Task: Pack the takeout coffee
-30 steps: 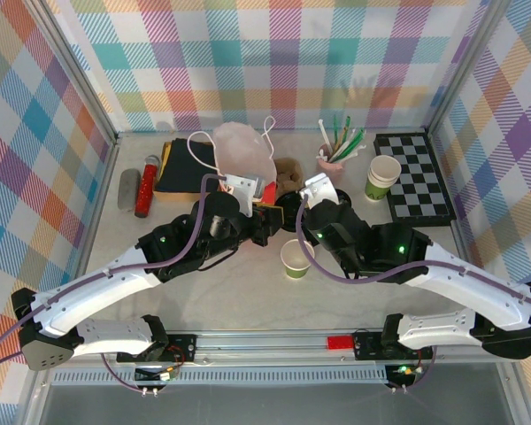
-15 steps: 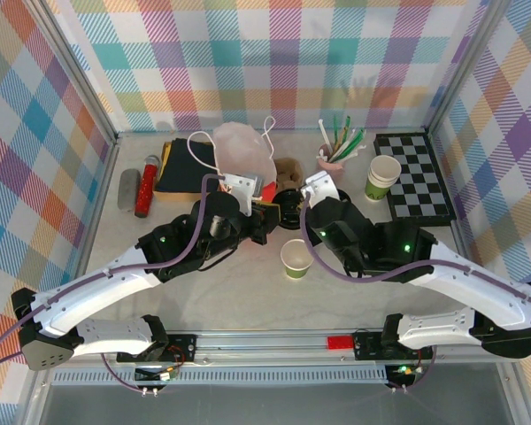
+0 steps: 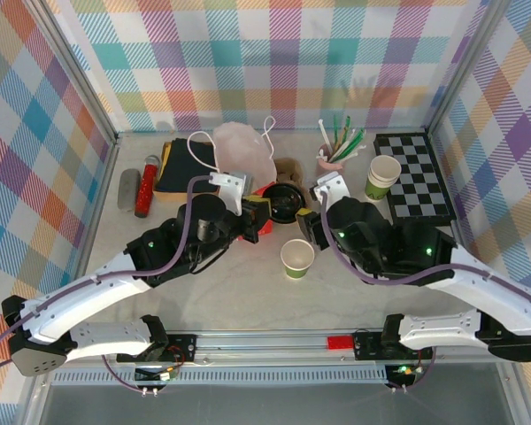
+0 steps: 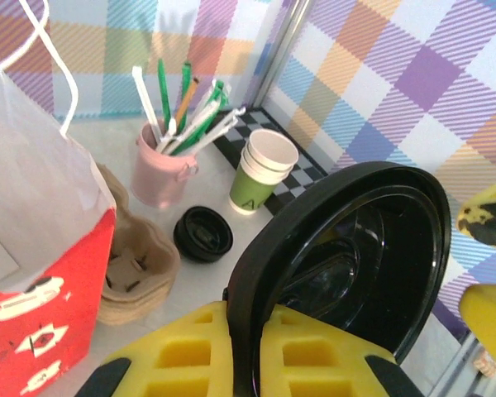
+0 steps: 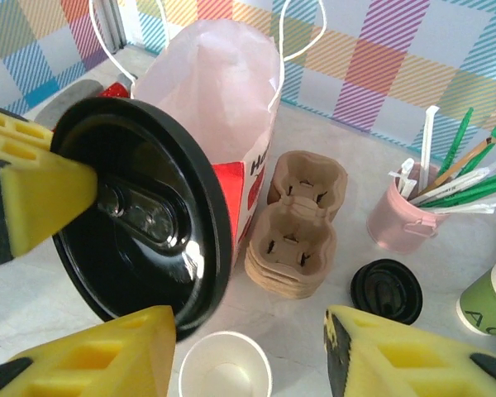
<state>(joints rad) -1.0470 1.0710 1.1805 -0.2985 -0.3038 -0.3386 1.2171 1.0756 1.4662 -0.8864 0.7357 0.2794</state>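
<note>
The left pincer (image 4: 246, 351) is clamping its yellow pads on the rim of a black lid (image 4: 355, 248) and holding it on edge, hollow side showing, above the middle of the counter (image 3: 248, 292). The right pincer (image 5: 248, 322) is standing with its jaws well apart and gripping nothing; its left finger is hanging just beside the lid's lower rim. The coffee cup (image 3: 296, 258) is sitting upright and uncovered on the counter between the two arms, below the gap in the right pincer.

The counter is showing a pale, faintly mottled top, with a metal rail running along its near edge. Pastel plaid walls are closing it in on three sides, with metal posts standing at the back corners.

A white-and-red paper bag (image 3: 243, 155) is standing at the back, with a stack of brown cup carriers (image 5: 298, 240) just beside it. A spare lid (image 5: 386, 289) is lying near a pink cup of straws (image 3: 334, 155). A stack of green cups (image 3: 382, 177) is standing beside a checkerboard (image 3: 413, 175).
</note>
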